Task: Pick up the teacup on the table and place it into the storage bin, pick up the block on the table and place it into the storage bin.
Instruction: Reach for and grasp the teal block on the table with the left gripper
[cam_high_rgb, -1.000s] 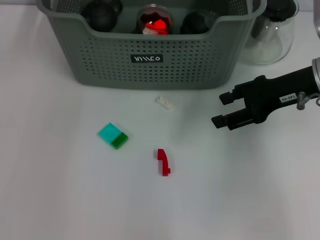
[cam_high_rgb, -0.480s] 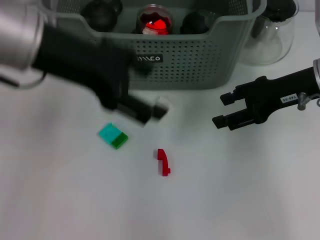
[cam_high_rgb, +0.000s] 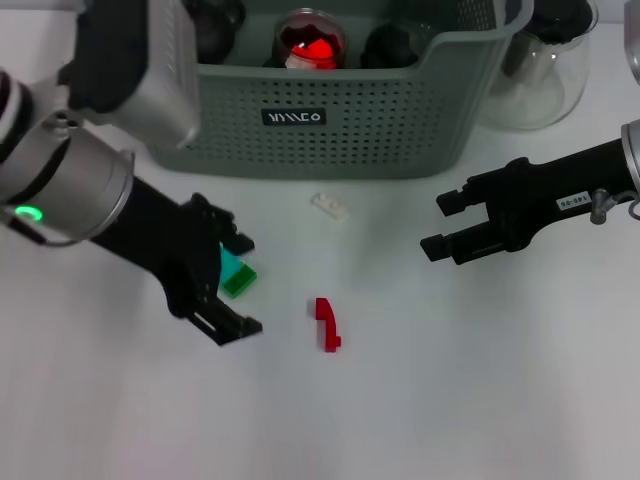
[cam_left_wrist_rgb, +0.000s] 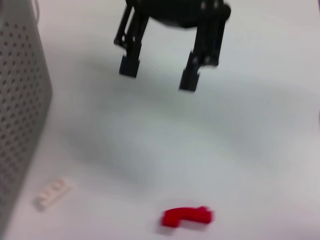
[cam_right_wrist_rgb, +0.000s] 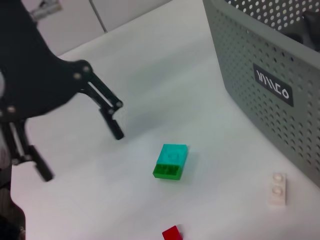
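The teal and green block (cam_high_rgb: 236, 273) (cam_right_wrist_rgb: 170, 161) lies on the white table, partly covered in the head view by my left gripper (cam_high_rgb: 238, 285) (cam_right_wrist_rgb: 80, 152). That gripper is open, with both fingers above the table to one side of the block. In the right wrist view it stands a little apart from the block and holds nothing. A red block (cam_high_rgb: 327, 323) (cam_left_wrist_rgb: 187, 217) (cam_right_wrist_rgb: 172, 233) and a small white block (cam_high_rgb: 330, 206) (cam_left_wrist_rgb: 50, 194) (cam_right_wrist_rgb: 277, 190) lie nearby. The grey-green storage bin (cam_high_rgb: 320, 140) (cam_right_wrist_rgb: 270, 75) stands at the back. My right gripper (cam_high_rgb: 440, 225) (cam_left_wrist_rgb: 158, 75) hovers open and empty at the right. No teacup shows on the table.
Inside the bin are dark rounded items and a glass with red in it (cam_high_rgb: 310, 40); I cannot tell if any is the teacup. A clear glass carafe (cam_high_rgb: 545, 70) stands right of the bin. Bare white table lies in front of the blocks.
My left arm has swung from in front of the bin down and left, and its open fingers now hang above the table beside the teal and green block. The right gripper has hardly moved.
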